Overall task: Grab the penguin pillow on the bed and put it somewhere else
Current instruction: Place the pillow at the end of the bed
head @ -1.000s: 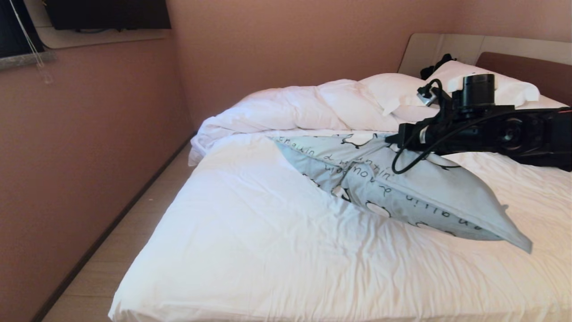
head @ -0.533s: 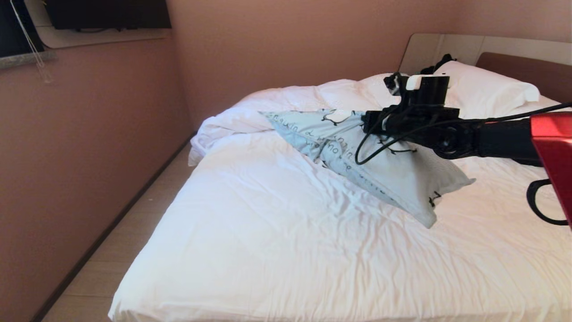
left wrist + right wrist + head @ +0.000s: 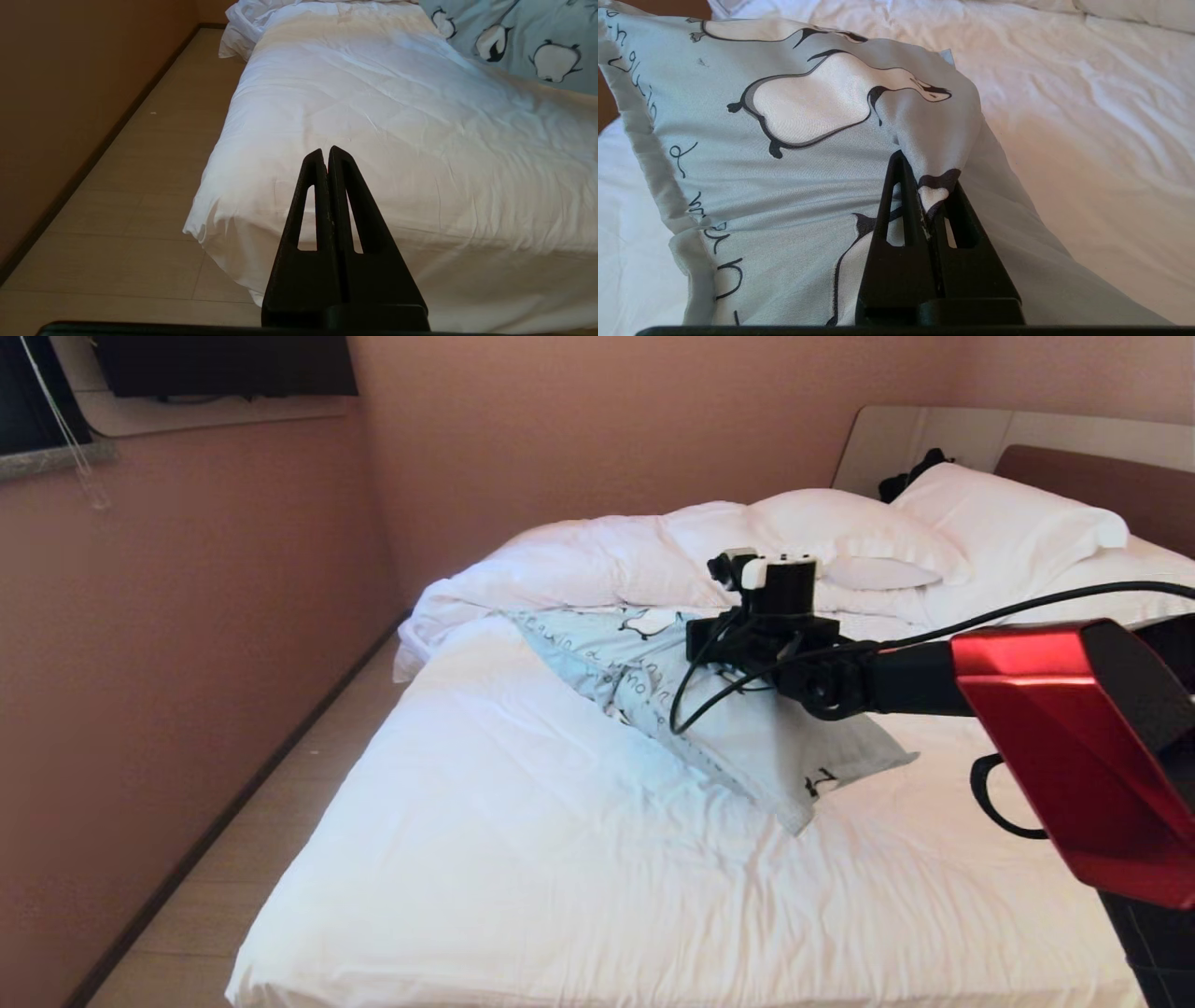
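Observation:
The penguin pillow [image 3: 747,737], light blue with black-and-white penguins and script, lies slanted across the middle of the bed [image 3: 523,859]. Its far corner reaches the bunched duvet. My right gripper [image 3: 700,649] reaches in from the right above the pillow's upper part. In the right wrist view the right gripper [image 3: 927,184] is shut on a pinched fold of the pillow [image 3: 808,154]. My left gripper [image 3: 327,151] is shut on nothing and hangs parked off the bed's foot corner. A corner of the pillow [image 3: 514,37] shows far beyond it.
Two plain white pillows [image 3: 1008,523] [image 3: 840,527] lie at the brown headboard [image 3: 1102,476], with a black clothing bundle [image 3: 910,476] behind them. The white duvet [image 3: 597,565] is bunched at the far left. A strip of floor [image 3: 233,859] runs between bed and wall.
My right arm has swung left across the bed and come down, carrying the pillow with it. The pillow now sits further left and lower on the sheet. The left gripper has not moved.

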